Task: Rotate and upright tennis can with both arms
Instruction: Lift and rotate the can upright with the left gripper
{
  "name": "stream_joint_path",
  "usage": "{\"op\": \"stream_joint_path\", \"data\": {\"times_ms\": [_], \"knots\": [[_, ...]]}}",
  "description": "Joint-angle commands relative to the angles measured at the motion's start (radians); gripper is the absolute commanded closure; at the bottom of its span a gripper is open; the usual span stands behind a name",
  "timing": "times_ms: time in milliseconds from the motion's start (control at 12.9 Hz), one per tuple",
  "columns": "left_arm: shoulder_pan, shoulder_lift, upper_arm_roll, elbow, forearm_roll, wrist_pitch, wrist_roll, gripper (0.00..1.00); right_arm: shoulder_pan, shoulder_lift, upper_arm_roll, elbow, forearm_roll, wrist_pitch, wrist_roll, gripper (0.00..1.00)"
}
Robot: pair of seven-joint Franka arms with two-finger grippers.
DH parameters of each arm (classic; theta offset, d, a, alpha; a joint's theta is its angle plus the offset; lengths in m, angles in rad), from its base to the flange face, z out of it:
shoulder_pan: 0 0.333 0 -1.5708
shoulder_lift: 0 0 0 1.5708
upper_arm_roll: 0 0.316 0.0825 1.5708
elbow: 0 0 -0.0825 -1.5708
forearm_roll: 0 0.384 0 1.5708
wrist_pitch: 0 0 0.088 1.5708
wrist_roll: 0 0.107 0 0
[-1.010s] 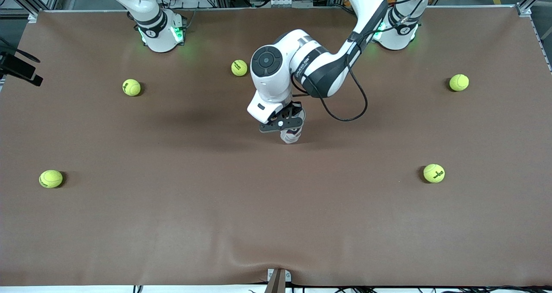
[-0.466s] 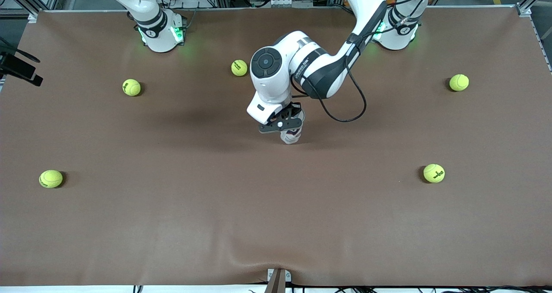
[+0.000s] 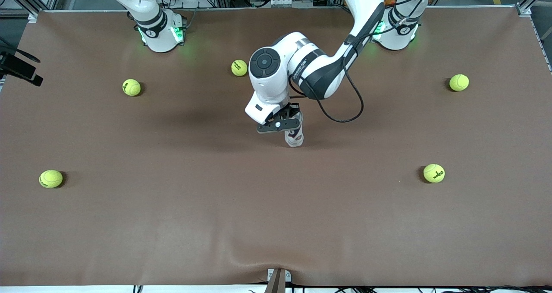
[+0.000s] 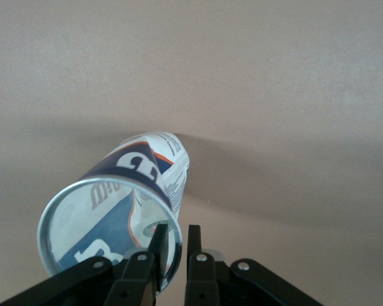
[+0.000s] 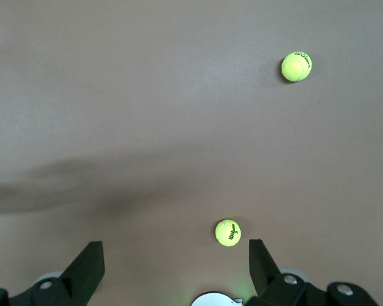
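The tennis can (image 3: 295,138) stands on its base near the middle of the brown table (image 3: 172,224), leaning a little, its white-and-navy label showing. My left gripper (image 3: 292,128) hangs right above the can's open top. In the left wrist view I look down into the tennis can (image 4: 140,175) past its silvery rim. One finger of the left gripper (image 4: 177,231) sits inside the rim and the other outside, with a narrow gap on both sides of the wall, so the gripper is open. My right gripper (image 5: 175,247) stands wide open, high over bare table, holding nothing.
Several yellow-green tennis balls lie scattered on the table, one (image 3: 239,67) beside the left arm's elbow, others (image 3: 131,87) (image 3: 434,173) farther out. Two balls (image 5: 228,233) (image 5: 296,66) show under the right gripper. The table's front edge has a bracket (image 3: 278,280).
The left gripper's jaws have parted slightly from a tight pinch on the can's rim. The can's base has shifted a little nearer the front camera, and the left arm stayed at about the same height.
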State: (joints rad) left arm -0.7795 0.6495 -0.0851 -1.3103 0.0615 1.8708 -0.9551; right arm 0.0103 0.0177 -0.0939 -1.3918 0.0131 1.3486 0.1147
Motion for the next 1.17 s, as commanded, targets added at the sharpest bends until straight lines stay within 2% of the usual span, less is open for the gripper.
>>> {"op": "stream_joint_path", "data": {"times_ms": [0,155,544,777,854,1010,1087], "knots": [[-0.007,0.001,0.004,0.025,0.021,0.002,-0.011,0.73,-0.006,-0.001,0.010,0.008,-0.010,-0.006,0.019,0.00],[-0.003,-0.013,0.004,0.023,0.018,0.001,-0.011,0.63,-0.009,0.005,0.010,0.008,-0.009,-0.006,0.019,0.00],[-0.001,-0.027,0.004,0.022,0.015,-0.015,-0.011,0.59,-0.006,0.005,0.010,0.008,-0.009,-0.009,0.008,0.00],[0.002,-0.054,0.004,0.020,0.015,-0.053,-0.010,0.50,-0.003,0.004,0.013,0.010,-0.010,-0.009,0.003,0.00],[0.003,-0.059,0.004,0.020,0.017,-0.073,-0.007,0.37,-0.003,0.004,0.014,0.008,-0.018,-0.009,0.003,0.00],[0.006,-0.064,0.004,0.020,0.018,-0.090,-0.005,0.23,-0.001,0.004,0.014,0.008,-0.021,-0.009,0.003,0.00],[0.008,-0.076,0.004,0.020,0.020,-0.094,-0.004,0.12,-0.001,0.004,0.014,0.010,-0.021,-0.009,0.002,0.00]]}}
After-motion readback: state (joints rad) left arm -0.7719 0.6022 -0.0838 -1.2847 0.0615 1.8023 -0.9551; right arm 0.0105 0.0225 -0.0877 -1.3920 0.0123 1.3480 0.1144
